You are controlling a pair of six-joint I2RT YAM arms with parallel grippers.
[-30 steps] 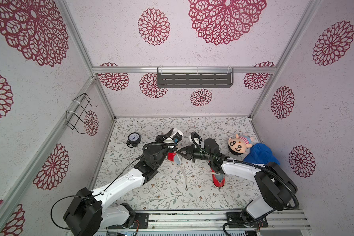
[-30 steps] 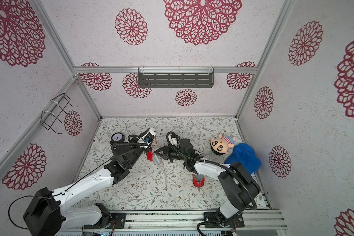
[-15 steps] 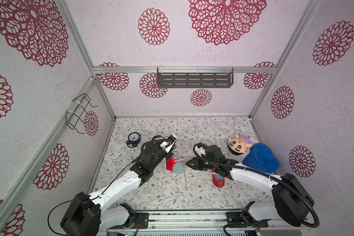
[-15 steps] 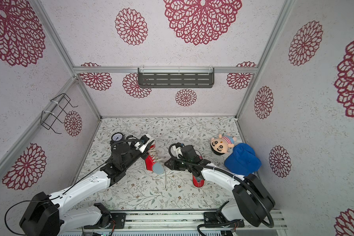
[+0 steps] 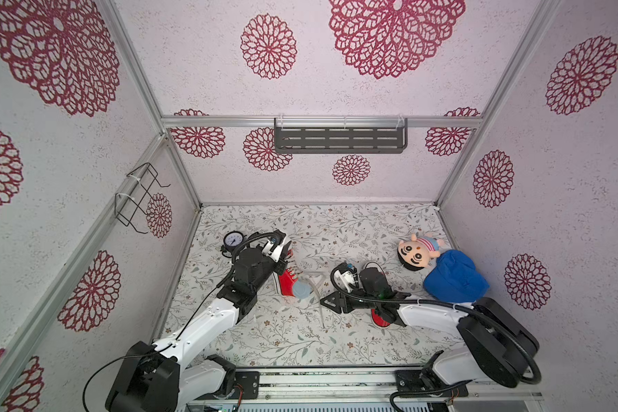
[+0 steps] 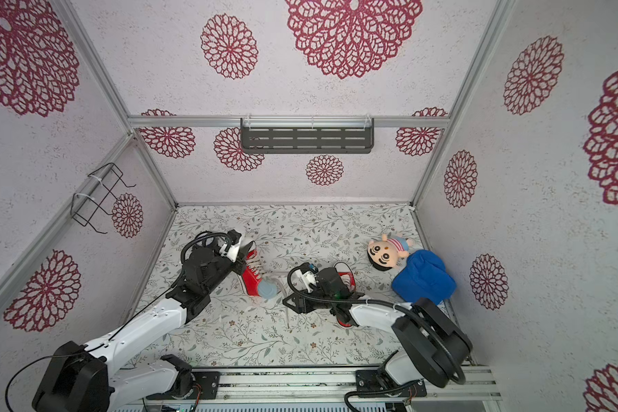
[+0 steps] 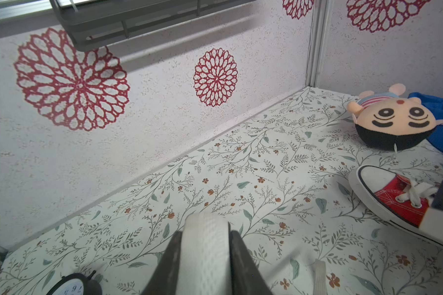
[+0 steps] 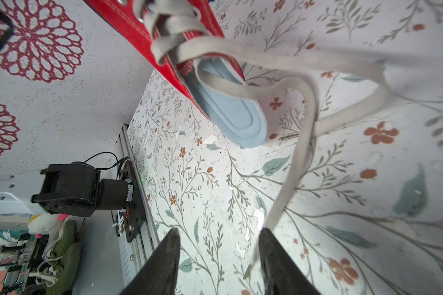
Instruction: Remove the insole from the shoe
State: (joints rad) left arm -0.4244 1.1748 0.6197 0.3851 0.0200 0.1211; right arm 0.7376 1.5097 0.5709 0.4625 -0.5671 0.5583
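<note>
My left gripper is shut on the white rubber sole of a red lace-up shoe, which hangs tilted above the floral table top. A light blue insole sticks partway out of the shoe's opening, and both top views show its free end over the table. My right gripper stands open a short way from that end, with nothing between its jaws. In a top view the right gripper is right of the shoe. A loose white lace trails from the shoe past one finger.
A second red shoe lies partly under my right arm. A plush doll in blue clothes sits at the right wall. A small round gauge stands behind my left arm. A grey shelf and a wire rack hang on the walls.
My right gripper has opened, let go at the shoe's opening and drawn back to the right. The insole now sticks out of the shoe. My left gripper has carried the shoe left.
</note>
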